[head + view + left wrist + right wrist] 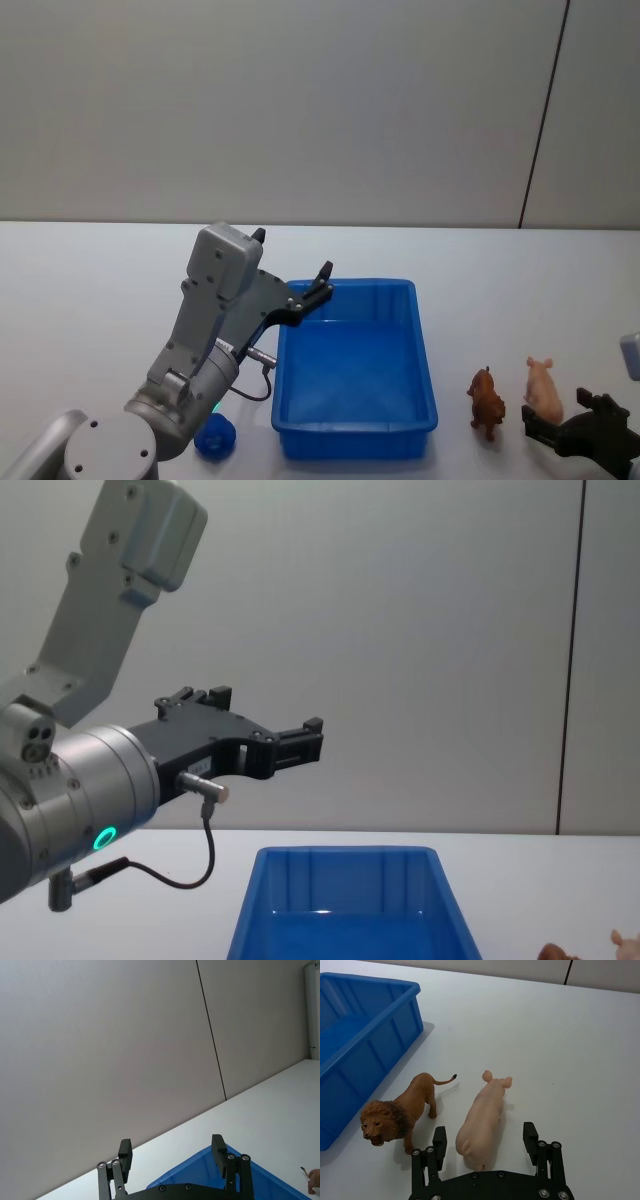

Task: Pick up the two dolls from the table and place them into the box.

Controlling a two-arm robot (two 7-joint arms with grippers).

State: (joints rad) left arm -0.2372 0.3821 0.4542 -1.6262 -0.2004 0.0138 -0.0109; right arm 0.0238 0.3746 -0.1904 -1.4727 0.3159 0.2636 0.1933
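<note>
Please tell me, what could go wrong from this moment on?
1. The open right gripper is lined up on the pig, but the lion stands close beside it. The gripper might knock the lion over while coming down or closing.
2. The open left gripper hangs over the box near its left rim, so it could obstruct the right gripper when that one brings a toy across.

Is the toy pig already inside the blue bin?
No, the toy pig stands on the white table beside the lion, outside the blue bin.
</note>
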